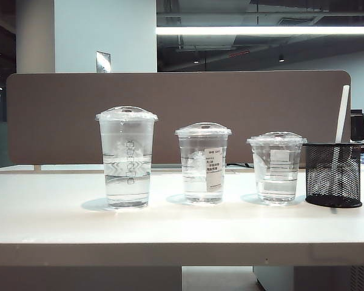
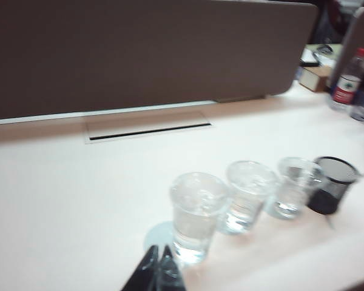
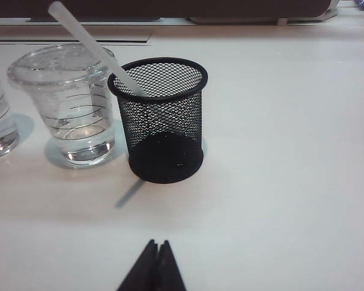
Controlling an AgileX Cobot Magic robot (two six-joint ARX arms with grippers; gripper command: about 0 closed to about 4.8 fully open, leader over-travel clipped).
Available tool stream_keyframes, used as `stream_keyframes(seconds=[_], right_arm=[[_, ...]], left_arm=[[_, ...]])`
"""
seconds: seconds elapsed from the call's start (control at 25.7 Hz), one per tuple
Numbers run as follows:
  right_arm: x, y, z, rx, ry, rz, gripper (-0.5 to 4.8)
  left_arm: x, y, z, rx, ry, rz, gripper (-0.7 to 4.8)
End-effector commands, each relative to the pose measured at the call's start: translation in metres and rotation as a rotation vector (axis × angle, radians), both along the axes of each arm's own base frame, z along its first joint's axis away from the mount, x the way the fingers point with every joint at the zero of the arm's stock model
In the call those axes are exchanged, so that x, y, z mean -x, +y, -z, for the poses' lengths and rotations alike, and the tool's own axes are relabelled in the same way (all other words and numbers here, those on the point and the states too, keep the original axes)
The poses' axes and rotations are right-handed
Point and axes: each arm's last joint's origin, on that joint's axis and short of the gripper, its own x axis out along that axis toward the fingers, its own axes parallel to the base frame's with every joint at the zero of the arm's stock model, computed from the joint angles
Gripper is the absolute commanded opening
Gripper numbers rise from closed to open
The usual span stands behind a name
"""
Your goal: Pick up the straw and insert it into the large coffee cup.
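the straw stands leaning in the black mesh holder at the far right end of the row on the white bench, its upper part sticking well above the rim and tilted over toward the shortest cup beside it. it looks very light, thin and fairly stiff, but smooth plastic, so i'd expect it to slip or swivel in a loose pinch and to crush or kink if squeezed hard. the sensible place to take hold seems to be the bare stretch above the holder's rim, a bit below the top, leaving plenty of length underneath to guide into the lid. lifting it straight along its lean should keep it from dragging the light holder over. the large coffee cup is at the left end of the row, partly filled with clear liquid and capped with a domed lid; the medium cup sits between it and the shortest one, so the straw has to travel across both. the right tool hangs on the near side of the holder, tips pressed together and holding nothing. the left tool hovers just on the near side of the large cup, its tips also pressed together and empty. neither shows in the exterior view.
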Motion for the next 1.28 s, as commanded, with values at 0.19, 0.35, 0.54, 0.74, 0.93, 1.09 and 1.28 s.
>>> stream_keyframes(seconds=[0.19,0.35,0.54,0.74,0.93,1.09,1.28], right_arm=[[-0.001,0.0,0.001,0.002,-0.008,0.003,-0.01],[-0.001,0.0,0.001,0.002,-0.009,0.003,-0.01],[-0.001,0.0,0.001,0.002,-0.008,0.003,-0.01],[-0.001,0.0,0.001,0.001,-0.008,0.003,-0.01],[-0.001,0.0,0.001,0.002,-0.009,0.003,-0.01],[-0.001,0.0,0.001,0.002,-0.009,0.003,-0.01],[-0.001,0.0,0.001,0.002,-0.01,0.003,-0.01]], left_arm=[[0.059,0.009,-0.023,-0.063,0.105,0.05,-0.04],[0.079,0.012,-0.019,-0.058,0.166,0.066,-0.04],[0.092,0.01,-0.008,0.013,0.275,0.226,-0.04],[0.094,0.009,-0.007,0.028,0.29,0.284,-0.04],[0.094,0.008,-0.007,0.029,0.291,0.286,-0.04],[0.096,0.008,-0.005,0.048,0.329,0.369,-0.04],[0.097,0.006,-0.005,0.057,0.327,0.42,-0.04]])
